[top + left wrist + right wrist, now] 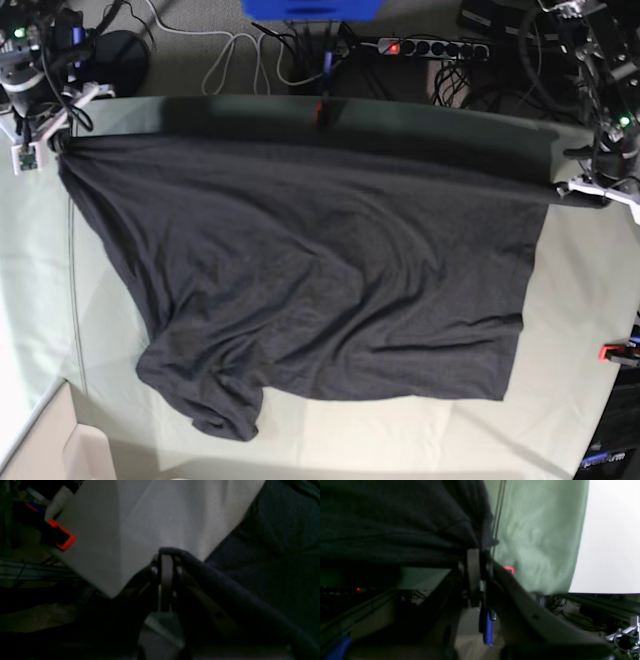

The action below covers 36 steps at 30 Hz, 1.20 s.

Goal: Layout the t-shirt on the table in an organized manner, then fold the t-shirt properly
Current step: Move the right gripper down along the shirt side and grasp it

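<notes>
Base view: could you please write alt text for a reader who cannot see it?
A dark t-shirt hangs stretched over a pale green table between two arms. The right gripper pinches one far corner and the left gripper the other. The near left part lies bunched on the table.
</notes>
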{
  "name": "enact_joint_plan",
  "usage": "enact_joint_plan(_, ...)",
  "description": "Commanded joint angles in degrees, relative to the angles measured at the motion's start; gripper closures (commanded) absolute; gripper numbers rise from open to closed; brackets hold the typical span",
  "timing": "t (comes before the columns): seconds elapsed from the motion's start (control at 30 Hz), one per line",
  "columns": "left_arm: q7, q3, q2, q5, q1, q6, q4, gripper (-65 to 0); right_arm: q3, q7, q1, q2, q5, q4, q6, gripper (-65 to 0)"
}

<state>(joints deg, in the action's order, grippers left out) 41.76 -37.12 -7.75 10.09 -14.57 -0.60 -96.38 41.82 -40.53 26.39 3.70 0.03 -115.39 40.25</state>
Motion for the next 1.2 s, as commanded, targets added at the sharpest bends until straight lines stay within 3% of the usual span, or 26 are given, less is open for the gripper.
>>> enact_joint_plan(0.0,-1.3,-0.3,-0.8,-0.3,0.3,0.3,-1.0,-0.3,0.2,0.9,0.1,-0.4,0.0,-1.0,-0.2,0.0)
enact_joint_plan(0.27,-1.3,-0.2,-0.9,-0.3,0.8,0.3,-1.0,-0.3,-5.0,0.9,-4.1,-0.5,-0.6,-0.6,-0.2,0.0)
enact_joint_plan(0.5,-1.3,-0.2,-0.9,-0.3,0.8,0.3,-0.5,-0.3,-10.7,0.9,-12.4,-0.1,-12.1,6.8,-0.2,0.0)
enact_joint_plan(0.77,-1.3,-0.3,-0.9,-0.3,0.5,0.3,-0.5,-0.3,-11.8,0.9,-20.4,-0.5,-16.8,17.8,-0.2,-0.4)
enact_joint_plan(1.0,-1.3,-0.3,-0.9,-0.3,0.5,0.3,-0.5,-0.3,-10.8,0.9,-20.5,-2.4,-18.1,16.4,-0.2,-26.8)
enact_joint_plan(1.17,-1.3,-0.2,-0.8,-0.3,0.8,0.3,-0.5,-0.3,-6.1,1.1,-20.5,-2.8,-18.0,17.0,-0.2,-34.2)
